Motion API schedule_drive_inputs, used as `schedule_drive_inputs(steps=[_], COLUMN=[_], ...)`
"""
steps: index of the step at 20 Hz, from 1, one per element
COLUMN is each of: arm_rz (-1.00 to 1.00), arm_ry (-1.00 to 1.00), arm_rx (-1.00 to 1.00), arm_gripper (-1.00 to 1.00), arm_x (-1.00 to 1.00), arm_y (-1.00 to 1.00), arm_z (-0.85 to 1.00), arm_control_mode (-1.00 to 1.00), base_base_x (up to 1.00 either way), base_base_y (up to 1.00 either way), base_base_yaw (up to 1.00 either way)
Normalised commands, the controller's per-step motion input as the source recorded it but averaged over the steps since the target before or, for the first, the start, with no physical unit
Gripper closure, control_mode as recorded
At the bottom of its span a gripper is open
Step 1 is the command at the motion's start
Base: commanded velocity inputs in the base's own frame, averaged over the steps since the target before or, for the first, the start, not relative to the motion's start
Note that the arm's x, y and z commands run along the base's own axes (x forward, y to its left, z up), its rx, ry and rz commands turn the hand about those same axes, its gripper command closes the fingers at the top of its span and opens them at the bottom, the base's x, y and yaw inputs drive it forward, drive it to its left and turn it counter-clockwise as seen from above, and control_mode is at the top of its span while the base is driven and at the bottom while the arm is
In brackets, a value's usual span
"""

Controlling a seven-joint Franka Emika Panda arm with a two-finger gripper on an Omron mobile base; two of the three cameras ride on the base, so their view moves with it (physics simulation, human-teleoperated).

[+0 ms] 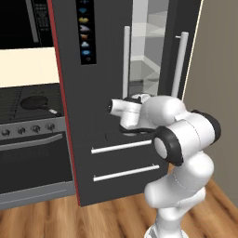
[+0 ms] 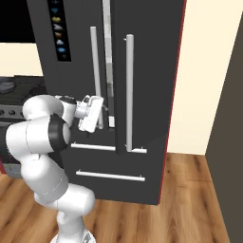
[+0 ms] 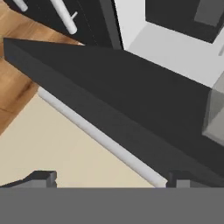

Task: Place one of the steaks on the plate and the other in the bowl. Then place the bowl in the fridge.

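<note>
The kitchen's fridge (image 1: 111, 93) stood ajar; your gripper (image 2: 91, 114), jaws wide and empty, faced its left door's upright handle (image 3: 100, 135).

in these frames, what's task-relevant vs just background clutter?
Task-relevant:
- fridge, right door ajar, shelves visible through the gap
- gripper, jaws open, holding nothing, by the fridge door handle

Background:
- frying pan on the stove
- oven knobs
- wood floor

- The fridge (image 1: 111, 69) top runs past the frame edge.
- Its shelves (image 1: 148, 51) show through a narrow door gap; their contents can't be made out.
- The gripper (image 2: 97, 114) fingertips show at the bottom of the hand view.
</note>
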Motion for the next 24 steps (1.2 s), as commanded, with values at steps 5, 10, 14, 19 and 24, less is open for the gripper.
schedule_drive_inputs(steps=[5,10,14,19,24], arm_rz=[0.00,0.00,0.00,0.00,0.00], arm_ry=[0.15,0.15,0.18,0.23,0.22], arm_rx=[-0.02,0.00,0.01,0.00,0.00], arm_gripper=[-1.00,-1.00,-1.00,-1.00,-1.00], arm_x=[-0.41,-0.15,0.22,0.03,-0.06], arm_y=[0.00,-0.15,-0.38,-0.12,0.00], arm_z=[-0.01,0.00,0.00,-0.05,-0.02], arm_control_mode=[-1.00,-1.00,-1.00,-1.00,-1.00], base_base_x=[0.00,0.00,0.00,0.00,0.00], base_base_y=[0.00,0.00,0.00,0.00,0.00], base_base_yaw=[0.00,0.00,0.00,0.00,0.00])
